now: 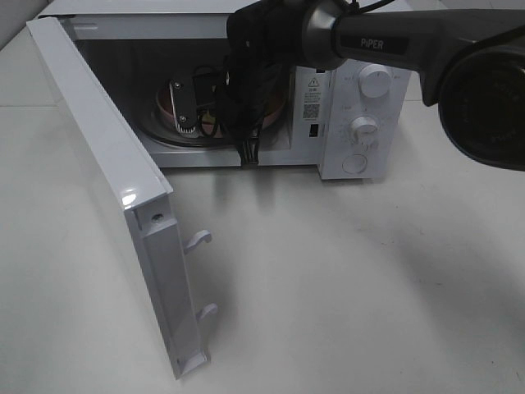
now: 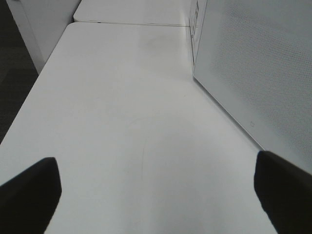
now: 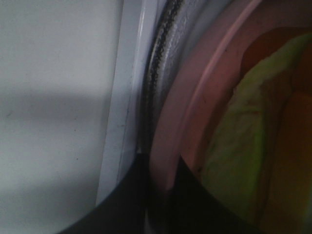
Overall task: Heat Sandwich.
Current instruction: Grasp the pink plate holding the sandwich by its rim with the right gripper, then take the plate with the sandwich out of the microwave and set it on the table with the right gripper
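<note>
Fingers (image 3: 122, 204) of the right gripper (image 3: 160, 168) pinched the rim of the pink plate (image 3: 190, 97)
We held the plate, not the sandwich (image 3: 234, 161) on it inside the microwave (image 1: 361, 123), likely to spare the bread; left gripper (image 2: 156, 195) hung spread wide

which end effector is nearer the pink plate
Right. The right end effector is inside the microwave, clamped on the rim of the pink plate; the left end effector hangs open over the table outside.

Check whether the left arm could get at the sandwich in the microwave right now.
Probably not. The left gripper hangs open over the table outside the open door, which stands between it and the sandwich, and the right arm fills the opening of the microwave.
</note>
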{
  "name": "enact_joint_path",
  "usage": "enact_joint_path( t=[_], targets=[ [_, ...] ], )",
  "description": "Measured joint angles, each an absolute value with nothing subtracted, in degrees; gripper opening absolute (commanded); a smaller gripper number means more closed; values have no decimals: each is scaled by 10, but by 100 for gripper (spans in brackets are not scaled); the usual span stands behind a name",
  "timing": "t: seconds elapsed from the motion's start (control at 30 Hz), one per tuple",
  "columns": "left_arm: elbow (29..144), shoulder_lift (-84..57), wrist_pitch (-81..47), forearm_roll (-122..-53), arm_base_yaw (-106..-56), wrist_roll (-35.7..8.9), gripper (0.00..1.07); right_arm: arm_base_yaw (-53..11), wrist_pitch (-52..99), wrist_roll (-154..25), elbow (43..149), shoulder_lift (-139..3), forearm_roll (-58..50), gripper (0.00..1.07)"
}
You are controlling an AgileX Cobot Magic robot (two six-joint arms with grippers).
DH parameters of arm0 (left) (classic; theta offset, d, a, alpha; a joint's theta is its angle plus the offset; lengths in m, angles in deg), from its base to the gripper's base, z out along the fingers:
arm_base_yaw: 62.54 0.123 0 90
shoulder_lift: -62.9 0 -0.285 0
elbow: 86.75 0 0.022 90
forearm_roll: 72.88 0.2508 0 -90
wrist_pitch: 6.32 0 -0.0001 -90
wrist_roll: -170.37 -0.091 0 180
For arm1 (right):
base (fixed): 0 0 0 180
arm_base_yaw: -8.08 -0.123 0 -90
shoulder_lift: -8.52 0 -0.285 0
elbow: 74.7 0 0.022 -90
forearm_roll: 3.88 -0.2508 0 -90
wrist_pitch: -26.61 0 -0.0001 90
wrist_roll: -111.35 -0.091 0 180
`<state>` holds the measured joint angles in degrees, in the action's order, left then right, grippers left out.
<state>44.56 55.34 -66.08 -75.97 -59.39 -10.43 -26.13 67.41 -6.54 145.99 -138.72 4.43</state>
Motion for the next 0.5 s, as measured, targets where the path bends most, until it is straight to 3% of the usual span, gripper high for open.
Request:
enact_joint_path(
  t=[0.5],
  targets=[
    [446,553,-661,-760,-594,-104,101,-258,727,85,1444,-1365,9,0]
  ],
)
